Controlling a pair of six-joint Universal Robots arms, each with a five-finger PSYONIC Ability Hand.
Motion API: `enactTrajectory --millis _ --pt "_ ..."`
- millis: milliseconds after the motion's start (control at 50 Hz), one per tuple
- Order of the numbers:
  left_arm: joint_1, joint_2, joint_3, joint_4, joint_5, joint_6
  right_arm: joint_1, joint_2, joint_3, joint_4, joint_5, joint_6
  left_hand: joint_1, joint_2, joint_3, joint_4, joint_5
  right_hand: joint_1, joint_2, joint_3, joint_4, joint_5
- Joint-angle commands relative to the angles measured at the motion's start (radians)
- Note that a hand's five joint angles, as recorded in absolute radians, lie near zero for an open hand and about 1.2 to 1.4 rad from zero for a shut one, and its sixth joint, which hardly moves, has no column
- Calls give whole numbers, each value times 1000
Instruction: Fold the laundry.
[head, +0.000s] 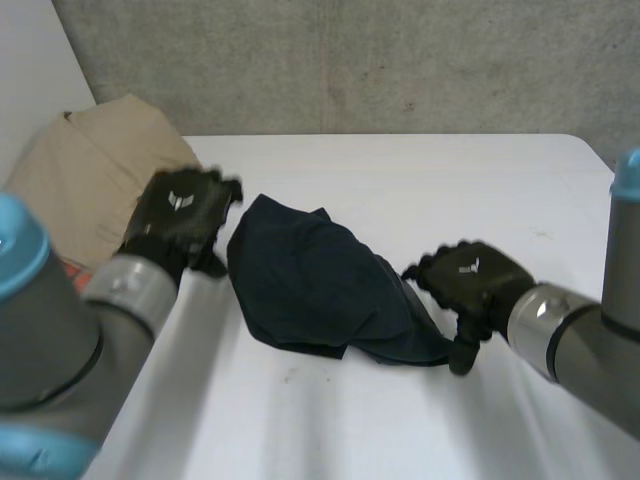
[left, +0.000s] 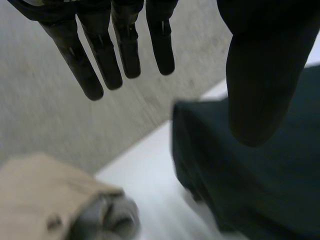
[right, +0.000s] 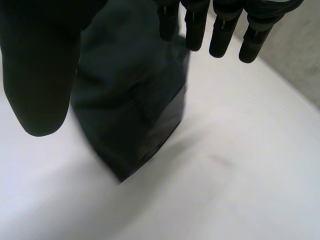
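A dark navy garment (head: 320, 285) lies bunched in a loose fold on the white table (head: 420, 190). My left hand (head: 180, 215) hovers just off the garment's left edge, open, fingers (left: 105, 55) straight and nothing between them and the thumb. The navy garment (left: 250, 180) lies past that thumb. My right hand (head: 468, 285) sits at the garment's right end, open too; its fingers (right: 220, 30) spread above the folded navy garment (right: 135, 100), apart from it.
A beige garment (head: 95, 170) is heaped at the table's back left corner, and the same beige garment (left: 45, 200) lies beside the left hand. A grey concrete wall (head: 350, 60) stands behind the table.
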Motion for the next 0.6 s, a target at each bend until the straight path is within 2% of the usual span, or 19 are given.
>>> enactTrajectory --millis 20,120,260,340,440,600 --pt "6 40 -146 -125 3 -140 -4 36 125 -162 -4 114 186 196 198 196 195 201 200 182 184 178" --pt "12 20 -155 -205 55 -222 -1 123 125 -250 -27 198 236 246 248 246 245 260 259 241 243 237" --pt "45 -83 -114 -206 161 -257 6 200 93 -291 -85 223 84 94 96 94 93 286 286 267 270 263" --pt "50 -135 -70 -180 169 -257 8 241 75 -320 -83 221 -54 -45 -43 -44 -46 483 482 464 466 460" --pt "44 -227 10 -93 167 -259 9 272 42 -330 -70 220 -78 -68 -66 -68 -69 1156 1155 1137 1139 1133" --pt "-3 -406 178 -41 161 -245 -3 261 16 -331 -11 221 -69 -59 -57 -59 -60 1157 1157 1138 1141 1134"
